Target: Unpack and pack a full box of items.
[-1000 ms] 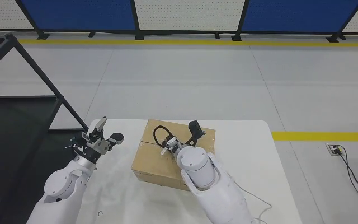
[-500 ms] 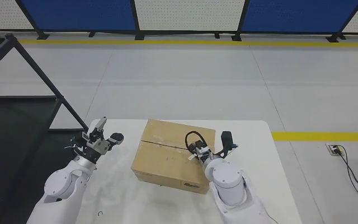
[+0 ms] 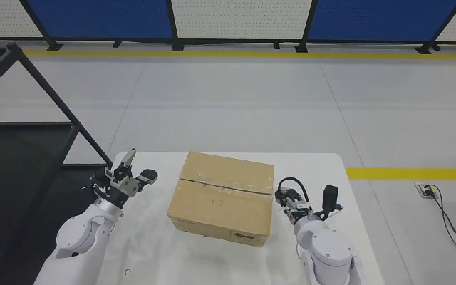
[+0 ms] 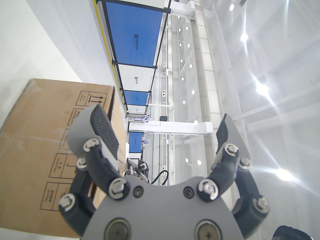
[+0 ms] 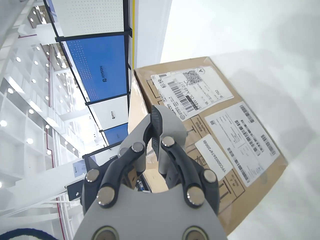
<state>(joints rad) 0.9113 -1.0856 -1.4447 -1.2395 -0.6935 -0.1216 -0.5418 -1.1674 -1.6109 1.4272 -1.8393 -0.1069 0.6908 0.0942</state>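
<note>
**Sealed box at mid-bench, an arm on either side**

A closed brown cardboard box sits on the middle of the white bench. It is turned a little, so that none of its sides runs square with the bench edges. Its top flaps are down, and a strip of clear tape runs along the seam between them. The side facing the bench's right edge carries several white shipping labels. The side facing the left edge carries black printed handling symbols.

The left gripper hangs over the bench near its far left corner, to the left of the box, with a gap of bare bench between them. Its two fingers are spread wide. The ribbed black pads face each other across empty space, and it has hold of nothing.

The right gripper is just beside the box's labelled side, between the box and the right edge of the bench. Its fingers are pressed together at the tips, with nothing clamped between them. Whether it touches the cardboard cannot be made out.

Beyond the far edge of the bench lies a pale grey floor crossed by a yellow line. Behind the line stands a row of blue and white panels in black frames.
</note>
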